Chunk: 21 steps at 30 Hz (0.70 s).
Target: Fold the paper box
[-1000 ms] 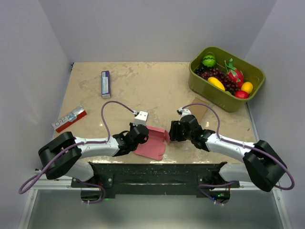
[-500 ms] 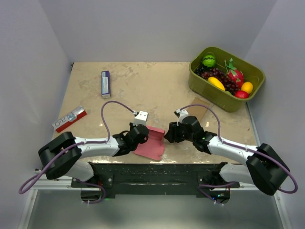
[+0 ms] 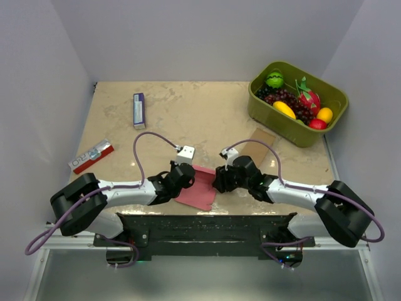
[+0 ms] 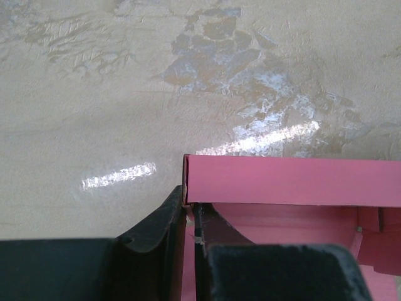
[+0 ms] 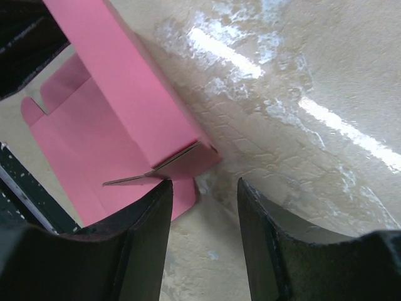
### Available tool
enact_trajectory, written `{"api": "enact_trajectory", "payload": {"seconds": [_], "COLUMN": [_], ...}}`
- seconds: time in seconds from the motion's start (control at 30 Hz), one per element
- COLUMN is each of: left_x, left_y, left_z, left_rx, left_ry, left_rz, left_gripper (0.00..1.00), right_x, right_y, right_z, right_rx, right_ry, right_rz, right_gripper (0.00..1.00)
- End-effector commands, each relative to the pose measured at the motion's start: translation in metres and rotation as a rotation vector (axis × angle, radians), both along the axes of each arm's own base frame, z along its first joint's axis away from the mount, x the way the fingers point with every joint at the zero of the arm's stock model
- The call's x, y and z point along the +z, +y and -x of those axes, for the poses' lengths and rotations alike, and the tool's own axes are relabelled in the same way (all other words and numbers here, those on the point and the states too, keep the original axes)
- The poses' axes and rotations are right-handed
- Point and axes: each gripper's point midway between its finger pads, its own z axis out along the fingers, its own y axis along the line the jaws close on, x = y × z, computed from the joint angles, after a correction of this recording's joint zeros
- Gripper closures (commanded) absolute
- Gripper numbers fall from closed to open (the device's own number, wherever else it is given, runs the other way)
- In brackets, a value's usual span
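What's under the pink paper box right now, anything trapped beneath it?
Only the marbled table shows around the paper box, whose flat panel lies on it. Beneath that panel is covered, so I cannot tell.

My worktop (image 3: 200,119) is a beige, marbled slab. The paper box (image 3: 199,191) lies at the middle of the near edge, its sheet flat and one panel folded upright. A brown card (image 3: 263,137) lies right of centre. A green tub (image 3: 279,122) of fruit (image 3: 291,100) sits in the far right corner. A purple-and-white packet (image 3: 139,110) lies near the far left corner; a red-and-white packet (image 3: 91,156) lies at the left edge.
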Motion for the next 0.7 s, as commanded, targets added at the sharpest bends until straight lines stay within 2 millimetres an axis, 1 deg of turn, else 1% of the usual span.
{"api": "enact_trajectory", "payload": {"seconds": [0.0, 0.23, 0.5, 0.53, 0.67], "left_x": [-0.005, -0.005, -0.003, 0.000, -0.001], "left_y": [-0.002, -0.003, -0.006, -0.007, -0.008], "left_z": [0.006, 0.007, 0.011, 0.010, 0.012], "left_rx": [-0.037, -0.056, -0.114, -0.121, -0.146], "left_ry": [0.015, 0.010, -0.014, -0.024, -0.027], "left_rz": [0.005, 0.005, 0.021, 0.029, 0.032], "left_gripper": [1.00, 1.00, 1.00, 1.00, 1.00], "right_x": [0.030, 0.035, 0.042, 0.041, 0.043], "right_y": [0.025, 0.028, 0.029, 0.029, 0.030], "right_z": [-0.014, -0.021, -0.036, -0.038, -0.045], "right_rx": [0.046, 0.041, 0.005, 0.000, -0.029], "right_ry": [-0.126, -0.180, -0.236, -0.237, -0.264], "right_rz": [-0.054, -0.040, -0.024, -0.020, -0.030], "right_gripper": [0.52, 0.53, 0.54, 0.55, 0.57]}}
